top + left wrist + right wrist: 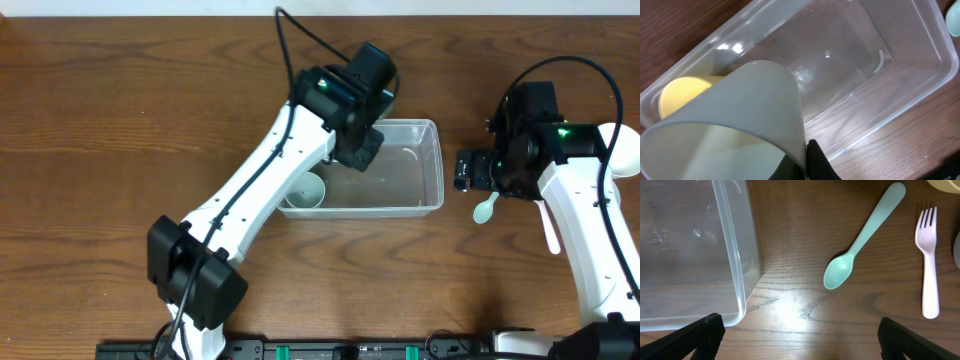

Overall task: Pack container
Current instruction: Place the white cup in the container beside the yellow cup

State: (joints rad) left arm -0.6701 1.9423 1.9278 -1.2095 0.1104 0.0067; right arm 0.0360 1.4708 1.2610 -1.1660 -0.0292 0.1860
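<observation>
Overhead, the white left arm (250, 190) reaches from the lower left of the frame up to the middle. Its left claw (358, 148) hangs over the upper left part of the clear rectangular plastic container with rounded corners (437, 170). The container sits at frame centre on the brown wooden table (120, 120).

Over to the left wrist view: the claw is clenched on the wall of a pale grey-green plastic cup (740, 125). The cup is tilted and fills the lower left of the frame, with a black finger (816, 159) tight against its outer side. Behind it, in the container's left end, sits a round yellow plastic cup (682, 92).

Moving right, the right wrist view shows the container's corner at the left edge. The right claw (800, 327) is released, its fingers spread wide at the two bottom corners over bare wood, grasping nothing.

A mint-green plastic spoon (860, 245) lies right of centre, its bowl toward the lower left, clear of the container. Just right of it lies a pale pink plastic fork (929, 265), tines toward the top. Overhead, at the far right edge, sits a cream round bowl (625, 150).
</observation>
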